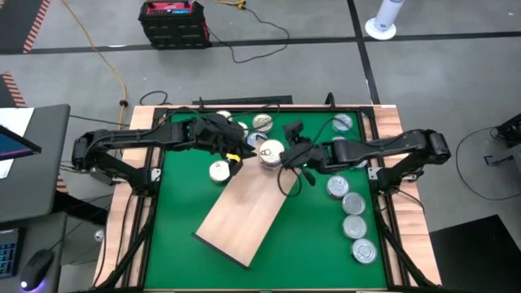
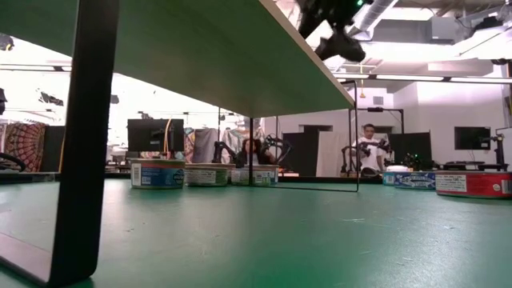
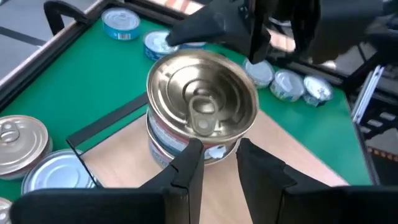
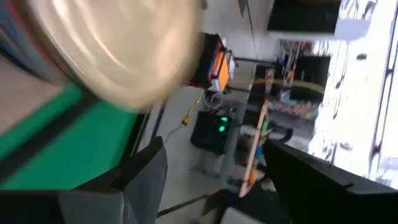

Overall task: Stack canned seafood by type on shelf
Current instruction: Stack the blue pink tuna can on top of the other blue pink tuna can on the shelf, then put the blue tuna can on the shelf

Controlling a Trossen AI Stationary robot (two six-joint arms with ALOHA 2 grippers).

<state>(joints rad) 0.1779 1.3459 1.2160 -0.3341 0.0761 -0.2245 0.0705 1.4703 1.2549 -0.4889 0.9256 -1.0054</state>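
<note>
No label text legible. Gold-lidded tin (image 3: pixel 202 112) tops a two-tin stack on the shelf (image 1: pixel 248 216) end. Left pincer (image 3: pixel 214 163) narrowly parted, empty; right pincer (image 1: pixel 286 156) wide open, empty, beside stack.

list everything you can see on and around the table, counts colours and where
stacked tins: two, gold lid on top, at the shelf's far end
shelf: one, light tan wood, angled across the green table
loose tin: one, pale lid, just left of the shelf
row of tins: four, silver-blue, along the table's right side
far tins: several, near the far edge
black crate: one, on the floor beyond
people: two, in the room behind
left gripper: dark, near the stack, jaws narrowly apart
right gripper: dark, jaws open, beside the stack
</note>
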